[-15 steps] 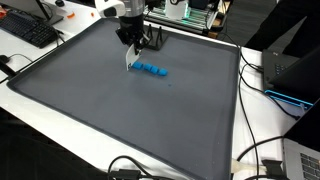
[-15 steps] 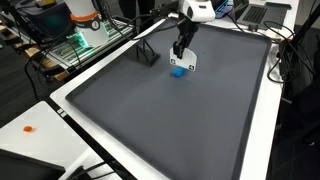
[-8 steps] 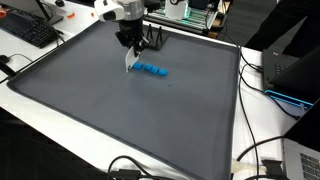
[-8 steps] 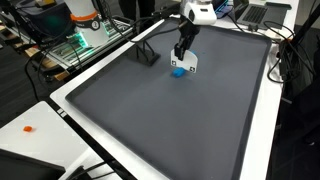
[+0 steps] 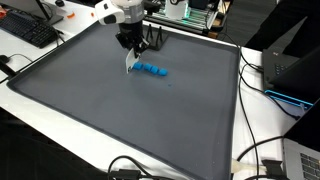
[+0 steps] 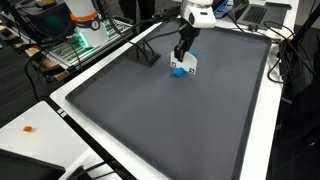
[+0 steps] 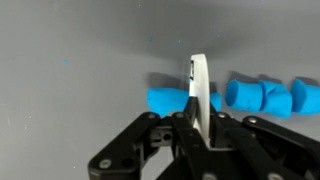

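Note:
My gripper (image 7: 200,128) is shut on a thin white blade (image 7: 199,85) that stands on edge and points down at a roll of blue dough (image 7: 168,100). To the right of the blade lie several cut blue pieces (image 7: 262,95) in a row. In both exterior views the gripper (image 5: 130,52) (image 6: 183,52) hangs over the far part of the grey mat (image 5: 120,120). The blade (image 5: 128,64) (image 6: 190,63) stands across the blue dough (image 5: 153,70) (image 6: 178,71). The blade's tip is visible beyond the dough in the wrist view.
A raised dark grey border (image 5: 60,110) frames the mat. A small black stand (image 6: 148,55) sits on the mat near the dough. A keyboard (image 5: 30,30), a laptop (image 5: 290,70) and cables (image 5: 255,165) lie outside the border.

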You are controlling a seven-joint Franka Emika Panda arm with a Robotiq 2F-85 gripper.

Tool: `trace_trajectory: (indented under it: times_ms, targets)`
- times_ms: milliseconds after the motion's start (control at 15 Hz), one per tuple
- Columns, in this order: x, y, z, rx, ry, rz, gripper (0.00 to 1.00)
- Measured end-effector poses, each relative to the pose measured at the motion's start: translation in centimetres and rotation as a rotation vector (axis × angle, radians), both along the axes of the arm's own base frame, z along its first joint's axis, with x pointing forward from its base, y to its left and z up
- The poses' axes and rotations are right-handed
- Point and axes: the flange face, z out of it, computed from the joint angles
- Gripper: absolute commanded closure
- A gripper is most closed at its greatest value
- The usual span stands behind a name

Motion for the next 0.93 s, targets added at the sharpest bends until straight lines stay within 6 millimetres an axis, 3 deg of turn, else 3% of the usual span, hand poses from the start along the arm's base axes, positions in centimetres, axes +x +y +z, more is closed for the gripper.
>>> trace_trajectory:
  times_ms: [933]
  targets:
    - [-0.1, -0.11, -0.86, 0.014, 0.017, 0.001, 0.98]
